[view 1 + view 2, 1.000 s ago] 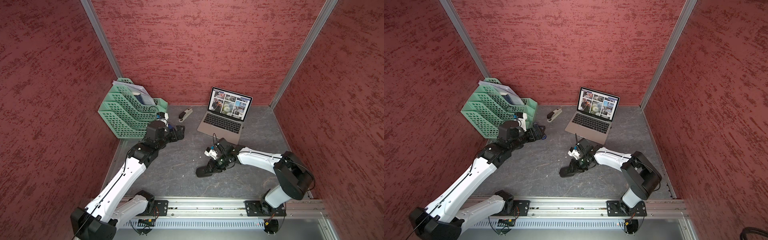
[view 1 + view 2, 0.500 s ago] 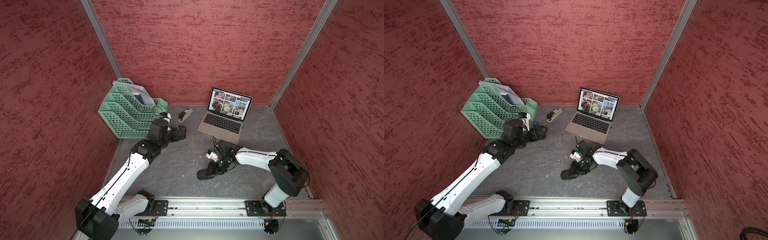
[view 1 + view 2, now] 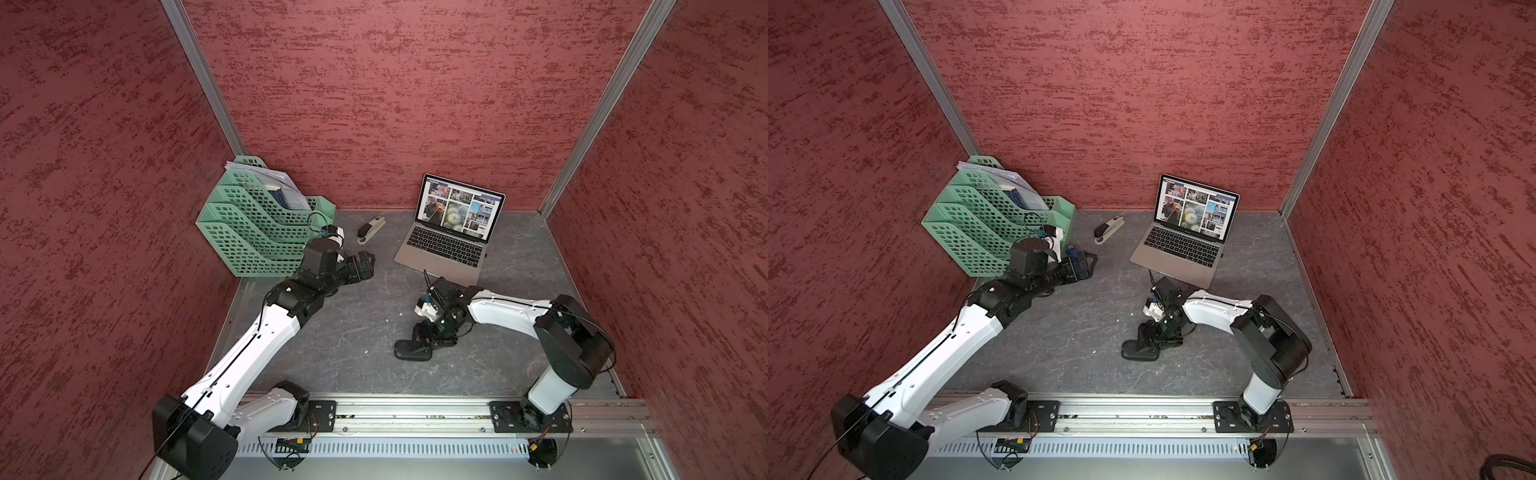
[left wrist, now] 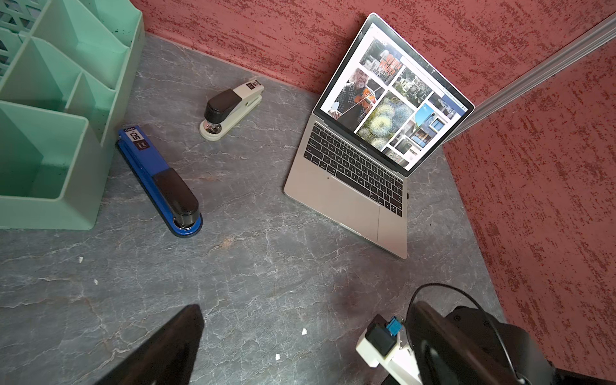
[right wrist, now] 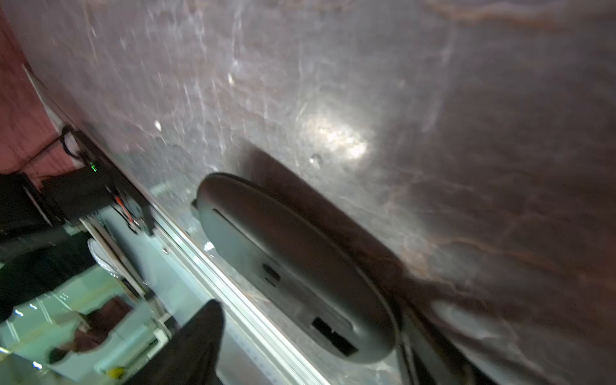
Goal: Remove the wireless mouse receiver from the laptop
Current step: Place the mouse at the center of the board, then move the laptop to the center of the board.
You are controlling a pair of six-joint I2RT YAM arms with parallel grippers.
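Currently: receiver [image 4: 407, 196] is plugged into the right edge of the laptop [image 3: 446, 245]. It shows as a tiny dark stub at the laptop's 3 o'clock, by the front corner of the keyboard. Not pulled yet. Neither tool touches it.

Laptop is open at 1 o'clock on the worktop [image 3: 353, 332], with a photo grid on the screen.

Right tool [image 3: 424, 337] is low at 6 o'clock, well apart from the laptop, with its jaws spread wide over the black mouse [image 3: 411, 352]. In the right wrist view the mouse lies between the fingers [image 5: 196, 346], its underside with slot and switch facing the camera. Can't tell if either finger touches it.

Left tool [image 3: 362, 266] is at 11 o'clock, spread, with nothing in it, above the worktop and pointing toward the laptop.

Blue stapler [image 4: 160, 183] lies just beside the green organiser [image 3: 257, 232] at 10 o'clock. Grey stapler [image 3: 370, 230] is at 12 o'clock, between organiser and laptop.
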